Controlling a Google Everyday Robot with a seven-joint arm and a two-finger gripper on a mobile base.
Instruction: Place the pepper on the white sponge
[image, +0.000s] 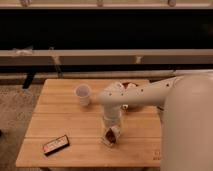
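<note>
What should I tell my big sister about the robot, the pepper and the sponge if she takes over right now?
Gripper: down low at the middle front of the table, right over the sponge.
Pepper: a dark red bit shows at the gripper tip, on or just above the sponge. The gripper has let it go.
Sponge: pale block under the gripper, on the table.
Also there: a white cup to the back left, a black box at the front left.
Done: pepper brought to the sponge.
Left: check it rests there, lift the arm away.
</note>
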